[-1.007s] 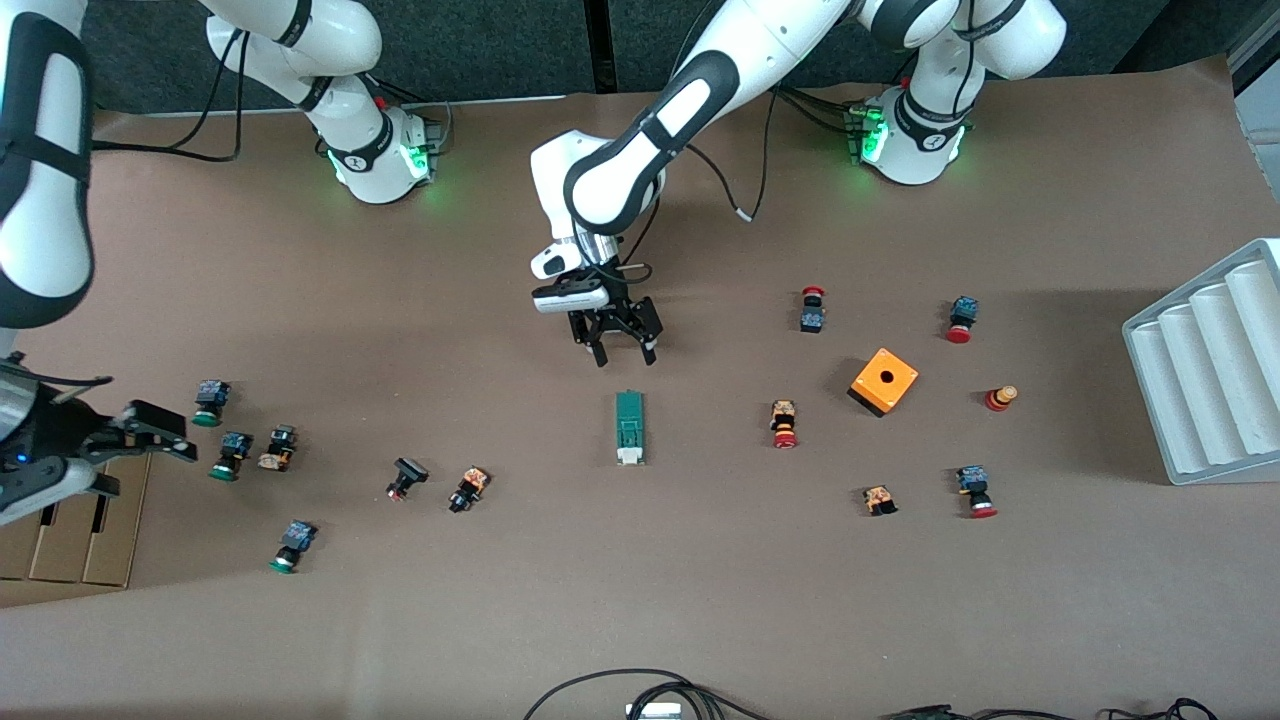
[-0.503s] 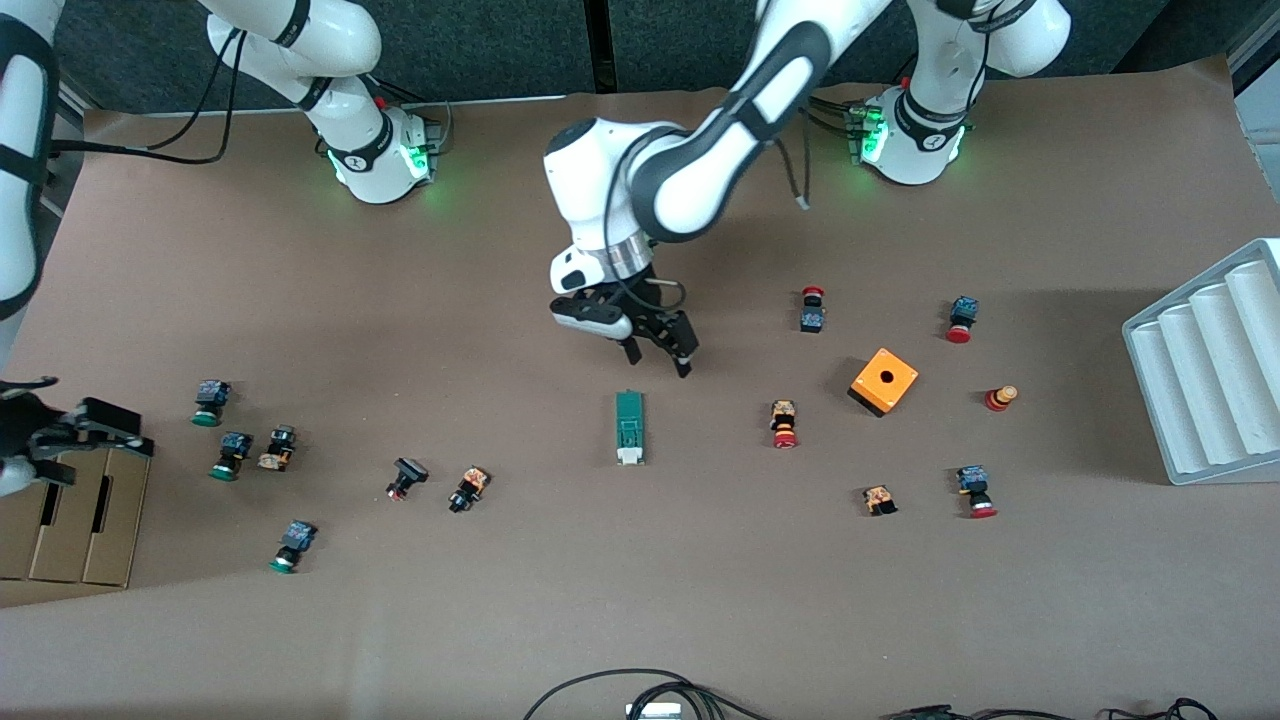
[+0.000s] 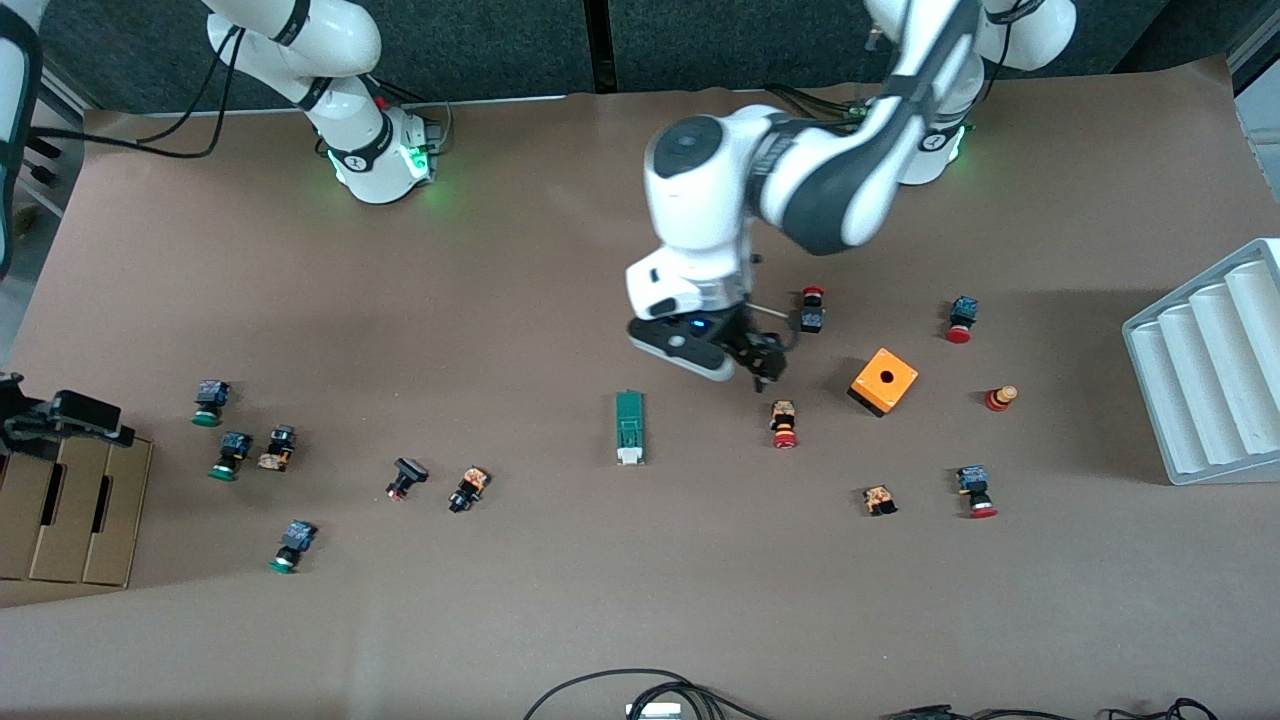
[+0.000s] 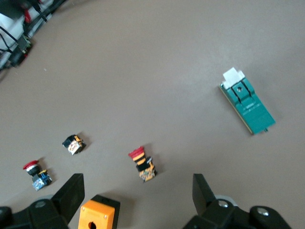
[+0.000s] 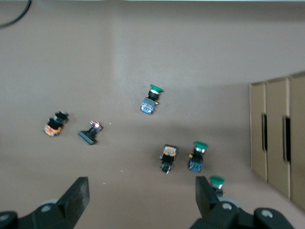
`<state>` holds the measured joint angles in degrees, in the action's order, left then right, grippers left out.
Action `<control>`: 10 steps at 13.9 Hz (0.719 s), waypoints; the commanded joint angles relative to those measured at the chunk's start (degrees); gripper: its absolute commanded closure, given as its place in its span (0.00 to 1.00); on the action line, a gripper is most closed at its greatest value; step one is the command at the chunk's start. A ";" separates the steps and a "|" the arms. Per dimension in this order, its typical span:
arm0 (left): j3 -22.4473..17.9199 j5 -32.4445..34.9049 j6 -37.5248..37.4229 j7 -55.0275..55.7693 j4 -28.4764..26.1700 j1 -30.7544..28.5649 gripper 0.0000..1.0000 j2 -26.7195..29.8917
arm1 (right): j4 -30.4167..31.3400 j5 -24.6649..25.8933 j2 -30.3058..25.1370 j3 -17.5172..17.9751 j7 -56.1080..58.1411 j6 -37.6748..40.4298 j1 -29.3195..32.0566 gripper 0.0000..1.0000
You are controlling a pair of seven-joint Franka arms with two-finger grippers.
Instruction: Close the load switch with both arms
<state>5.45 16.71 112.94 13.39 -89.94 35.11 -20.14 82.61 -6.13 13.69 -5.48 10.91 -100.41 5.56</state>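
The narrow green load switch (image 3: 629, 428) with its white slider end is shown lying flat mid-table, untouched. The left gripper (image 3: 762, 362), fingers spread and empty, is held over bare table between the switch and the orange cube with a hole (image 3: 884, 381). The right gripper (image 3: 60, 415), likewise spread, is held over the cardboard box (image 3: 70, 510) at the right arm's end.

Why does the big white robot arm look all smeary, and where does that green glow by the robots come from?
Front view: the left arm is blurred, surely because it is moving, while the load switch looks sharp; green lights glow on both bases and tint the table. Left wrist view: even light, the load switch crisp. Right wrist view: a little soft, and the cardboard box is fuzzy.
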 commanded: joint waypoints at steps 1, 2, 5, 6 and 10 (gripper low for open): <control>0.71 -7.28 -3.68 -7.66 -1.11 -5.65 0.00 3.70 | 4.91 3.57 -9.09 1.44 -8.18 4.06 -0.47 0.01; 0.62 -10.09 -5.00 -9.33 -1.11 -7.15 0.00 4.84 | 6.23 4.97 -11.39 1.52 -8.10 6.08 -0.82 0.01; 0.53 -16.26 -11.75 -10.32 0.72 -13.04 0.00 7.39 | 9.67 5.69 -15.80 1.44 -8.27 10.39 -3.09 0.01; 0.62 -16.54 -15.52 -10.32 2.73 -15.32 0.00 7.40 | 10.37 6.21 -16.24 1.44 -8.62 11.71 -4.50 0.01; 0.62 -16.45 -26.01 -10.49 9.95 -23.75 0.00 7.75 | 11.34 8.76 -16.33 1.52 -16.78 12.16 -7.50 0.01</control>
<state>5.30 1.41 90.17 3.56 -83.13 15.27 -12.39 92.53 1.25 -1.55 -3.69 -2.32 -88.26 -1.81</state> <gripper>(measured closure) 0.000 0.004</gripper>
